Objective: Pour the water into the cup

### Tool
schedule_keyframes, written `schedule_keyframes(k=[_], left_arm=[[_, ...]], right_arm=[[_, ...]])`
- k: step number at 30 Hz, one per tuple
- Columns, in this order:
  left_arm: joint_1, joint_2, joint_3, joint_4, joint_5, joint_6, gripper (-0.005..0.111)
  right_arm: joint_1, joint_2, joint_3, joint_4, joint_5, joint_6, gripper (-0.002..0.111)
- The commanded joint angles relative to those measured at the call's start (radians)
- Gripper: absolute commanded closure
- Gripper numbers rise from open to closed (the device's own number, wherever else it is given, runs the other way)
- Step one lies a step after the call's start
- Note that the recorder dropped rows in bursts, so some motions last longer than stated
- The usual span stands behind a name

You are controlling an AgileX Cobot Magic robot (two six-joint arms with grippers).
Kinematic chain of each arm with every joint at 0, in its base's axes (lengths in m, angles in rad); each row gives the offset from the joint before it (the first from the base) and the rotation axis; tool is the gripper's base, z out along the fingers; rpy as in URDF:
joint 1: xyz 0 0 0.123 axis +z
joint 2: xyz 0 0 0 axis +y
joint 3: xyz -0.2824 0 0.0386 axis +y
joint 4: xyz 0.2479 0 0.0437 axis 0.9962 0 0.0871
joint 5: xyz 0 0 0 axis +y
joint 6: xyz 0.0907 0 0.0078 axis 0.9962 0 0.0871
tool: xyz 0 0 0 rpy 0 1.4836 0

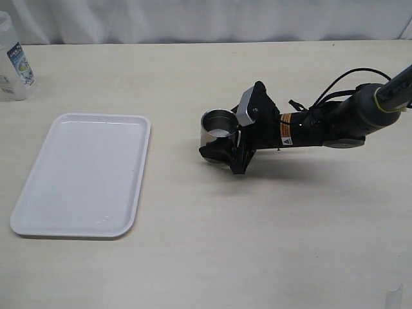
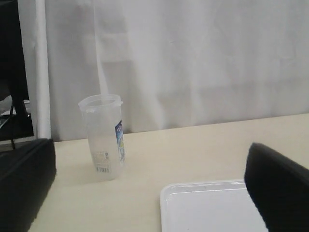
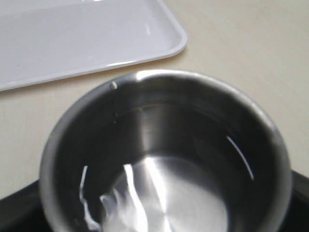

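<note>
Steadiness counts most here: the right gripper [image 1: 222,133] has its jaws clamped on the cup [image 1: 210,138], which stands upright on the table [image 1: 290,225] near the white tray [image 1: 80,174], with a faint sheen on its bare metal inside. Any lift should probably be slow and level. The left gripper [image 2: 152,188], jaws apart and empty, faces the plastic container [image 2: 102,137].

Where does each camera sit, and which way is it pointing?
Exterior view: high up, looking down on the table; shows the right arm and right hand around the cup.
Left wrist view: on the left wrist, low, looking across at a plastic container and curtain; the open left hand's fingers frame it.
Right wrist view: on the right wrist, looking down into the cup; black hand edges show.
Shared: the white tray appears in all three.
</note>
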Motion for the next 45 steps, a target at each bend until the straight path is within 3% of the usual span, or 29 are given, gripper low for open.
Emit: schedule_keyframes(k=[1, 10, 36, 39, 45], left_arm=[[0.005, -0.003, 0.002, -0.008, 0.06, -0.01, 0.007], [0.013, -0.003, 0.002, -0.01, 0.232, -0.01, 0.007], [0.013, -0.003, 0.002, -0.009, 0.227, -0.01, 0.009], [0.013, -0.003, 0.002, 0.001, 0.229, -0.013, 0.029], [0.013, -0.003, 0.002, 0.001, 0.233, -0.013, 0.093]], right_arm=[[0.0, 0.006, -0.002, -0.01, 0.006, -0.009, 0.104], [0.0, 0.006, -0.002, -0.01, 0.006, -0.009, 0.104], [0.0, 0.006, -0.002, -0.01, 0.006, -0.009, 0.104], [0.0, 0.006, -0.002, -0.01, 0.006, -0.009, 0.104], [0.0, 0.006, -0.002, -0.01, 0.006, -0.009, 0.104]])
